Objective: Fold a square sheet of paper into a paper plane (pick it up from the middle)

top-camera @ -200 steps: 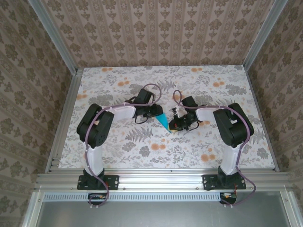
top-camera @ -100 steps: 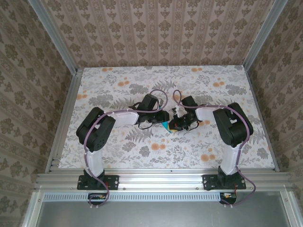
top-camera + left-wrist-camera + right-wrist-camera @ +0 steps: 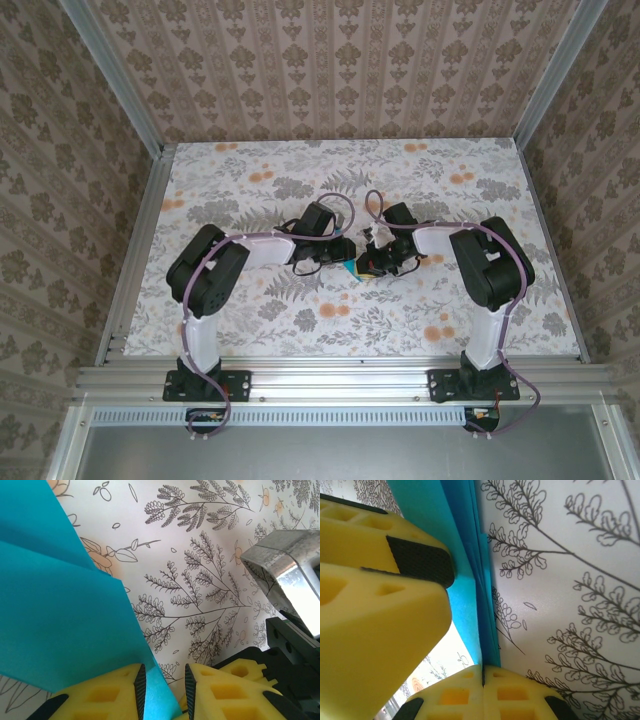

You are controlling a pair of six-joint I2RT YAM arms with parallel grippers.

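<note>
Right gripper (image 3: 482, 672): the two yellow fingers (image 3: 520, 695) are pressed together at their tips, pinching the layered edge of the folded sheet of paper (image 3: 465, 595), which rises from the pinch as a narrow teal-blue band. Just left of that band sits a yellow finger of the left gripper, its black pad (image 3: 420, 560) lying beside the paper's face.

Left gripper (image 3: 164, 682): the jaws stand narrowly apart. The black-lined fingers (image 3: 100, 695) flank a corner of the sheet (image 3: 55, 605), and a sliver of the floral table (image 3: 210, 580) shows in the gap beside the paper. Whether either pad actually presses the paper is not resolved at this angle. Two overlapping teal-blue layers spread to the left above the table.

Overhead view: the left gripper (image 3: 338, 252) and the right gripper (image 3: 368, 265) meet tip to tip near the middle of the table (image 3: 250, 180), with a small patch of paper (image 3: 350, 266) showing between them. Each arm rises from its base at the near edge to a raised elbow. The left forearm then runs right and the right forearm runs left, so the wrists converge over the centre.
</note>
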